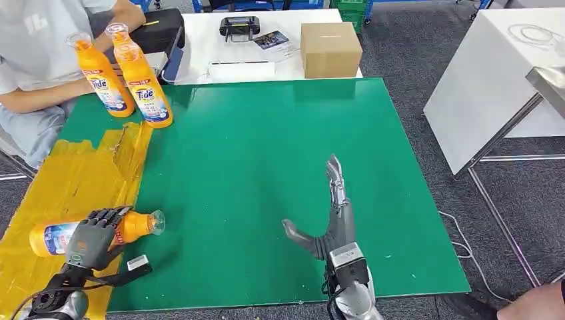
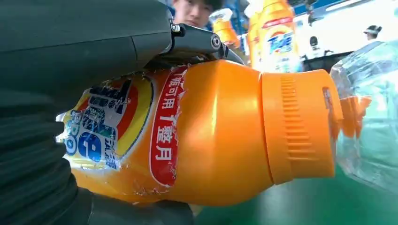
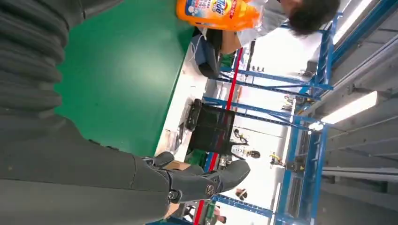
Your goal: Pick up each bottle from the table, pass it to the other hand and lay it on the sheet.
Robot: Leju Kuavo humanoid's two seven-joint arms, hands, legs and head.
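Observation:
An orange Tide bottle [image 1: 136,226] with a clear cap lies on its side at the edge of the yellow sheet [image 1: 66,180], cap toward the green mat. My left hand [image 1: 93,237] grips it around the body; the left wrist view shows the bottle [image 2: 211,136] close up under my fingers [image 2: 197,40]. Three more orange bottles [image 1: 148,87] stand upright at the mat's far left corner, also seen as a bottle [image 3: 218,11] in the right wrist view. My right hand [image 1: 333,217] hovers over the mat near the front edge, fingers straight, thumb spread, holding nothing.
A person [image 1: 40,60] sits at the far left behind the standing bottles. A white table behind holds a cardboard box [image 1: 330,48], a black device [image 1: 240,27] and a dark case [image 1: 160,30]. Another white table [image 1: 493,80] stands to the right.

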